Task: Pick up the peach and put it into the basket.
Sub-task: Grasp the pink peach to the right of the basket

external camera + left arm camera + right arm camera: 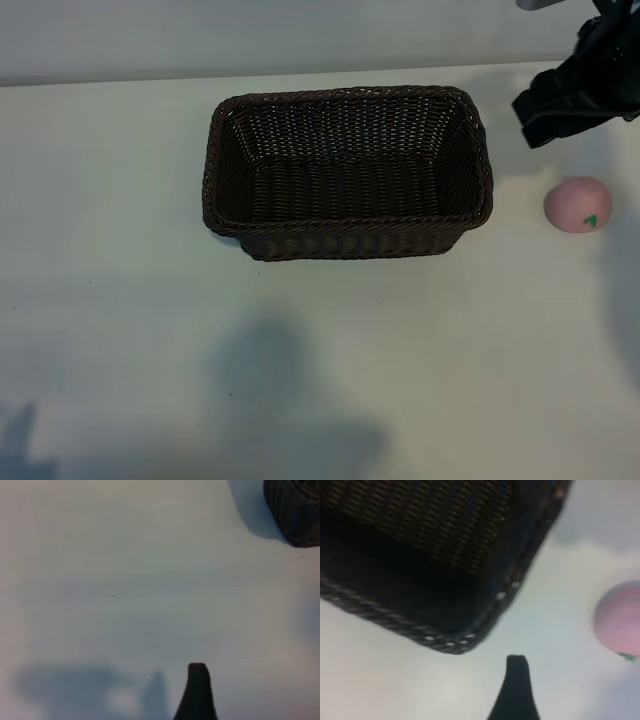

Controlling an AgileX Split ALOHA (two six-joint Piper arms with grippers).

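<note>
The peach lies on the white table, out in the open at the right side of the exterior view, well clear of the basket and untouched by either gripper. Its small green leaf mark faces the camera, low on its right side. In the right wrist view the peach shows as a pale-pink round at the picture's edge, cut off by the frame, with a strip of bare table between it and the basket's corner.

The basket sits near the middle of the table, its long sides running across the exterior view, mouth up. Its dark woven floor and inner walls are fully on show and nothing lies inside it. The braided rim and one rounded corner fill much of the right wrist view; a single corner of the wicker also reaches into the left wrist view.

The right gripper hangs at the far right of the exterior view, beyond the peach and just past the basket's far right corner. It is above the table, pitched steeply downward, its dark body partly cut by the frame. Its jaws stand spread wide and hold nothing; one dark fingertip pokes into its own wrist view, between the basket corner and the peach.

The left gripper does not appear in the exterior view. One fingertip shows over bare table, away from the basket, its jaws likewise parted and empty.
</note>
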